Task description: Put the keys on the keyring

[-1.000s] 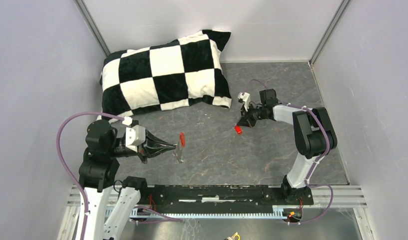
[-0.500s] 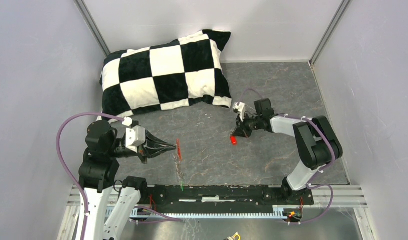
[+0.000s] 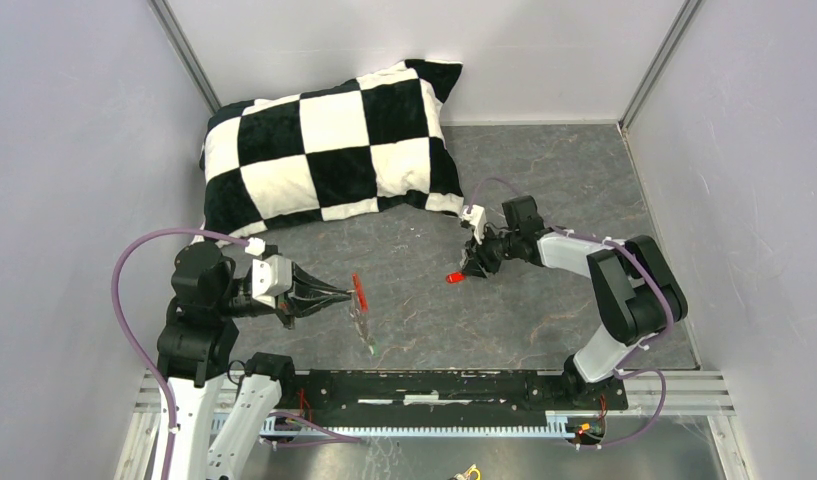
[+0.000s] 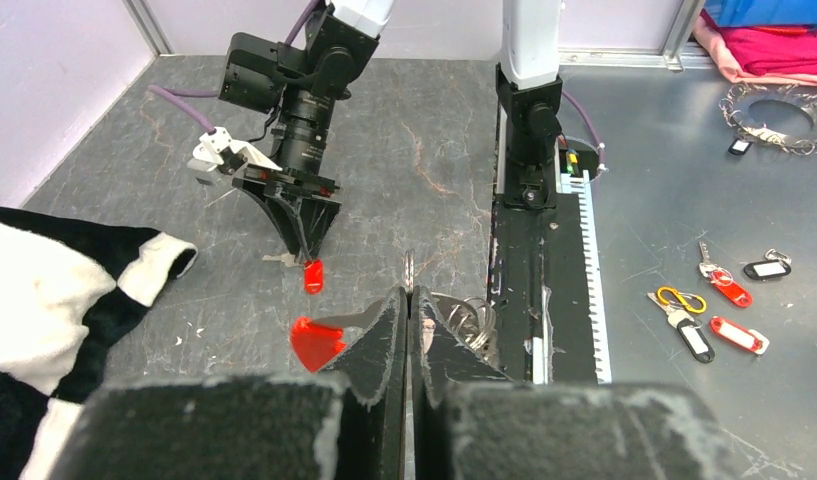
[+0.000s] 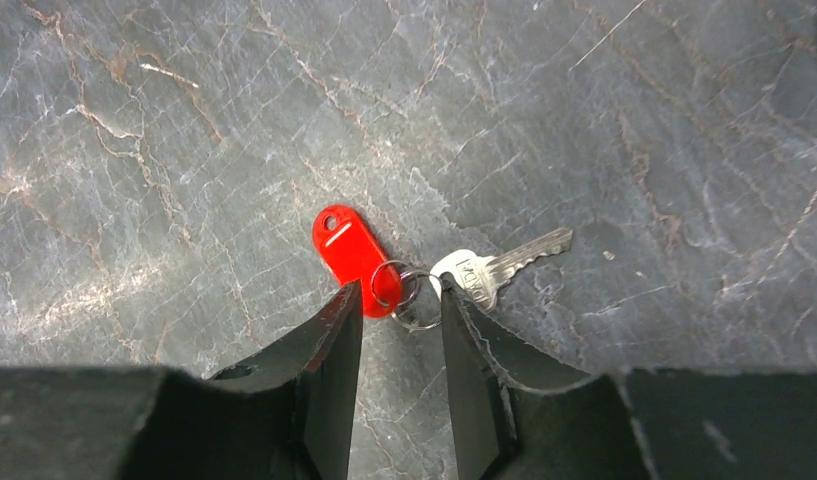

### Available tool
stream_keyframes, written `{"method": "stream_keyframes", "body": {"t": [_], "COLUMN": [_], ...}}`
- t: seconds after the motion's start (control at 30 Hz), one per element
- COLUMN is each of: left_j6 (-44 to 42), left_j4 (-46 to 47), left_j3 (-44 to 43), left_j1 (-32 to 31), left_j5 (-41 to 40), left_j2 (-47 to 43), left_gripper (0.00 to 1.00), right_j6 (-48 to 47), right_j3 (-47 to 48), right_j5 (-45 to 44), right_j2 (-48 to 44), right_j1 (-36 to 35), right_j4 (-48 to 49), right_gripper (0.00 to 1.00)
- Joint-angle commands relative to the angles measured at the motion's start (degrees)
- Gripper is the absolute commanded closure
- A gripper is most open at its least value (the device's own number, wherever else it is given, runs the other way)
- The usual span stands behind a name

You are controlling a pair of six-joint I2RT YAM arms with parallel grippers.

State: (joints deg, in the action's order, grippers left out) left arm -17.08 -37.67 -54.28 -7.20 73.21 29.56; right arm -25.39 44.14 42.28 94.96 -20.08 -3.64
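Note:
My left gripper (image 3: pixel 346 295) is shut on the keyring (image 3: pixel 361 300) and holds it above the table. Its red fob (image 3: pixel 360 290) sticks up at the fingertips, and the silvery chain hangs down to a small green bit (image 3: pixel 374 350), which may be the green key. In the left wrist view the shut gripper (image 4: pixel 409 297) pinches a thin metal ring, with the fob (image 4: pixel 318 342) to the left and silver loops (image 4: pixel 466 318) to the right. The red-tagged key (image 5: pixel 354 257) lies flat on the table, with its silver blade (image 5: pixel 496 268) alongside. My right gripper (image 5: pixel 402 300) is open, its jaws either side of the key's small ring (image 5: pixel 416 300). The top view shows the right gripper (image 3: pixel 472 268) beside the red-tagged key (image 3: pixel 454 277).
A black-and-white checked pillow (image 3: pixel 329 150) lies at the back left. Grey walls close in the table on both sides. The black rail (image 3: pixel 434 385) with the arm bases runs along the near edge. Spare tagged keys (image 4: pixel 724 300) lie on the metal shelf beyond it.
My right gripper has moved left and towards the near edge, and the red-tagged key now lies on the table between open jaws. The chain under my left gripper has swung.

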Motion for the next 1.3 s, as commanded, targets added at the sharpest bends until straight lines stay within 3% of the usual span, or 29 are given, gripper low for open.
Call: {"method": "stream_keyframes", "body": {"t": [0.0,0.17,0.3,0.33,0.4,0.43,0.5,0.57,0.6,0.77,0.93,1.1,1.27], "left_j6": [-2.21,-2.43,-2.57,-2.60,-2.61,-2.73,-3.14,-3.51,-3.68,-4.17,-4.45,-4.28,-4.34], "left_j4": [0.22,0.23,0.23,0.23,0.31,0.32,0.25,0.27,0.30,0.30,0.18,0.23,0.23], "left_j3": [-1.79,-1.70,-1.72,-1.71,-1.73,-1.73,-1.79,-1.79,-1.79,-2.13,-2.01,-1.82,-1.36], "left_j1": [-0.09,-0.10,-0.09,-0.09,-0.09,-0.07,-0.09,-0.09,-0.13,-0.09,-0.08,-0.09,-0.14], "left_j5": [-0.30,-0.26,-0.26,-0.26,-0.34,-0.37,-0.39,-0.47,-0.44,-0.52,-0.48,-1.07,-1.31], "left_j2": [-0.38,-0.43,-0.29,-0.29,-0.29,-0.29,-0.36,-0.51,-0.55,-0.67,-0.90,-1.00,-1.10], "left_gripper": [0.98,0.98,0.98,0.98,0.98,0.98,0.98,0.98,0.98,0.98,0.98,0.98,0.98], "right_j6": [-1.68,0.67,2.95,3.88,6.90,9.22,17.24,33.03,36.35,28.44,22.64,14.57,9.68], "right_j3": [2.56,1.58,1.12,1.12,0.76,0.46,-2.47,-9.05,-9.92,-9.04,-8.75,-9.06,-11.17], "right_j5": [-0.29,0.48,1.94,1.91,-0.12,-1.11,-0.23,-8.71,-12.06,-9.93,-23.14,-34.28,-34.62], "right_j2": [-1.63,-3.34,-6.84,-7.96,-10.53,-12.24,-16.88,-21.93,-23.43,-18.48,-16.83,-14.01,-14.01], "right_j1": [0.13,0.92,1.92,2.21,2.73,3.00,3.86,3.95,4.15,4.40,0.54,-8.04,-11.62], "right_j4": [-1.10,0.46,2.20,2.66,4.11,5.99,14.05,26.64,26.55,19.12,14.07,11.42,11.92], "right_gripper": [0.58,0.55,0.45,0.39,0.03,0.02,0.02,0.02,0.02,0.02,0.03,0.26,0.25]}}
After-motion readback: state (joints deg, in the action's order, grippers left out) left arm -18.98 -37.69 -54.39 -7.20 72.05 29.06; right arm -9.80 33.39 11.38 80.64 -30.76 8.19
